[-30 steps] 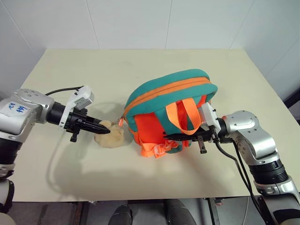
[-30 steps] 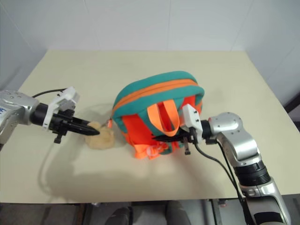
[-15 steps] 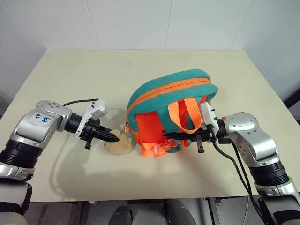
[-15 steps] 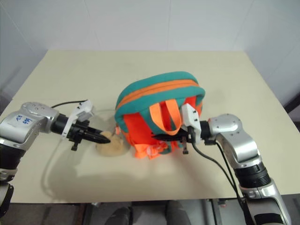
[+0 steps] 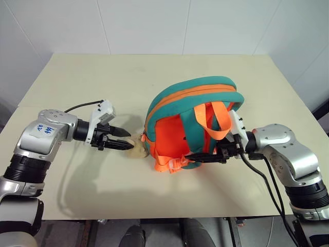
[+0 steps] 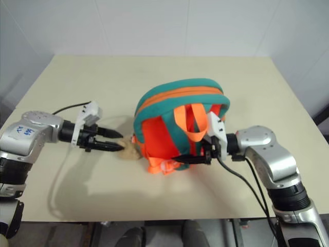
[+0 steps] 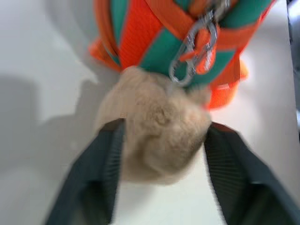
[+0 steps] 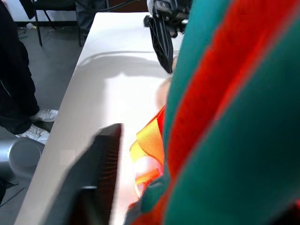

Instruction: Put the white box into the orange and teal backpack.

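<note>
Backpack, one only, stood upright in the middle of the cream table, zipped along its orange trim. One tan plush ball lay at its foot. My left gripper had its jaws spread either side of that ball, gripping nothing. My right gripper sat against the orange straps, jaws parted. I could not see the white box.

A pale cream table stands against white panelled walls. Beside the table, the right wrist view shows grey floor and dark chair legs.
</note>
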{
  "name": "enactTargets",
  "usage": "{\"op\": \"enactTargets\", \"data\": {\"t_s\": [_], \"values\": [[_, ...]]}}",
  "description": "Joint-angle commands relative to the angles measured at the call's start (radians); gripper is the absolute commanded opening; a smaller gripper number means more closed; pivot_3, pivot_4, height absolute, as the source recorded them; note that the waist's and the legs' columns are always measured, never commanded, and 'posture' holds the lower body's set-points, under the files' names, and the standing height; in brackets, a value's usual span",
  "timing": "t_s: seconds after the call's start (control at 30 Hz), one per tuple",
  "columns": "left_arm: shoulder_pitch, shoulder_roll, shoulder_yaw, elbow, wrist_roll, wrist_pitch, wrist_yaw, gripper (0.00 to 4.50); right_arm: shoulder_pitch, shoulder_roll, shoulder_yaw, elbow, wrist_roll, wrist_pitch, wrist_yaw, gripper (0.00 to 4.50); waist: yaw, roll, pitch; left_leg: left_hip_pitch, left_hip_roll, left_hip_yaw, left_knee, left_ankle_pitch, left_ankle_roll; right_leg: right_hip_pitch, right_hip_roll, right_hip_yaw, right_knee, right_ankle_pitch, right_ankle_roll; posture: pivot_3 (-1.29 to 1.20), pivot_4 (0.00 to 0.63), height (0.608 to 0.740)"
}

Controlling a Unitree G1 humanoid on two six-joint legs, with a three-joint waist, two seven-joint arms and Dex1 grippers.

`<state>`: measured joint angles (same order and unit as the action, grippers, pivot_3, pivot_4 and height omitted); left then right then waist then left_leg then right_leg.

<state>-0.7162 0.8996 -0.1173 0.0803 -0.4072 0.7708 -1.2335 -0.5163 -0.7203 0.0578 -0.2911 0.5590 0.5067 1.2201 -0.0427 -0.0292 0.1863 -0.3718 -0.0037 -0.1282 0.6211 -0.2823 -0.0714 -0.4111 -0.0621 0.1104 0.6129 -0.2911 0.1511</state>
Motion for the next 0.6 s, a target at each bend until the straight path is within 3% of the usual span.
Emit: {"op": "enactTargets", "data": {"t_s": [0.03, 0.07, 0.1, 0.6], "values": [[0.030, 0.024, 0.073, -0.020, -0.022, -0.002, 0.010, 4.12, 0.032, -0.041, -0.071, -0.063, 0.041, 0.032, -0.024, 4.50, 0.004, 0.000, 0.000, 0.000, 0.000, 0.000, 0.000, 0.000, 0.000, 0.000, 0.000, 0.000, 0.000, 0.000, 0.000, 0.00, 0.150, 0.740], [0.041, 0.026, 0.082, -0.020, -0.024, -0.003, 0.009, 4.43, 0.041, -0.050, -0.081, -0.069, 0.046, 0.039, -0.028, 4.50, 0.005, 0.000, 0.000, 0.000, 0.000, 0.000, 0.000, 0.000, 0.000, 0.000, 0.000, 0.000, 0.000, 0.000, 0.000, 0.00, 0.150, 0.740], [0.052, 0.025, 0.095, -0.017, -0.025, -0.007, 0.014, 4.47, 0.050, -0.060, -0.093, -0.075, 0.049, 0.047, -0.037, 4.50, 0.006, 0.000, 0.000, 0.000, 0.000, 0.000, 0.000, 0.000, 0.001, 0.000, 0.000, 0.000, 0.000, 0.000, 0.000, 0.00, 0.150, 0.740], [0.167, 0.071, 0.278, 0.083, -0.049, -0.144, -0.020, 4.47, 0.243, -0.351, -0.350, -0.012, 0.031, 0.033, 0.036, 4.50, 0.014, 0.000, 0.000, 0.001, 0.000, 0.002, 0.001, -0.001, 0.001, 0.000, 0.000, 0.000, -0.004, 0.000, 0.000, 0.00, 0.150, 0.740]]}}
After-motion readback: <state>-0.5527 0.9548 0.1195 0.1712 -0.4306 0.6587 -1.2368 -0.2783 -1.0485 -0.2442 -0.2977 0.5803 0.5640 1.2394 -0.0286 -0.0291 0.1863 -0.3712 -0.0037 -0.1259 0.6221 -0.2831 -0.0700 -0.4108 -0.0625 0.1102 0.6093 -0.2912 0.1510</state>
